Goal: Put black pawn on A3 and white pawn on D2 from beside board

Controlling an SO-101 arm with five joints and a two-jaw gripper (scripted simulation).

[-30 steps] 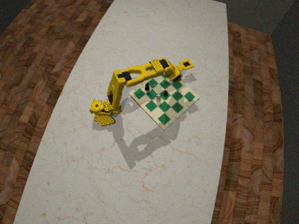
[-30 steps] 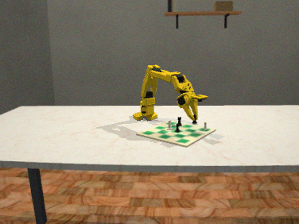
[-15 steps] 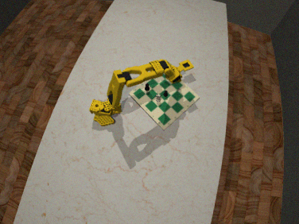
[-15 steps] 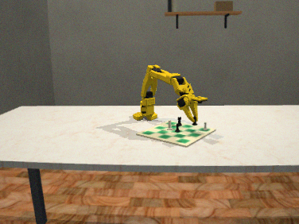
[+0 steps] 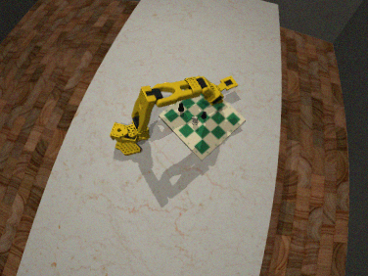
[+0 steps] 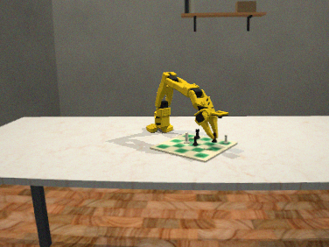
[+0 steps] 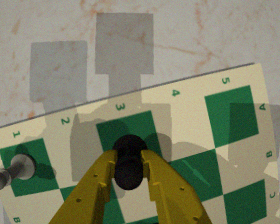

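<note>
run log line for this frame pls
gripper: shut on black pawn | position: over board, column 3 edge square | pawn: not released

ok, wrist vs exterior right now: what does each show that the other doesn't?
Wrist only: the edge numbers on the board, and the black pawn clamped in the gripper over the dark square under the 3.

Exterior only: the whole arm bent over the board, the shelf on the wall, and a white piece at the board's far right corner.

Both: the gripper shut on the black pawn, low over the checkered board on the pale table.
</note>
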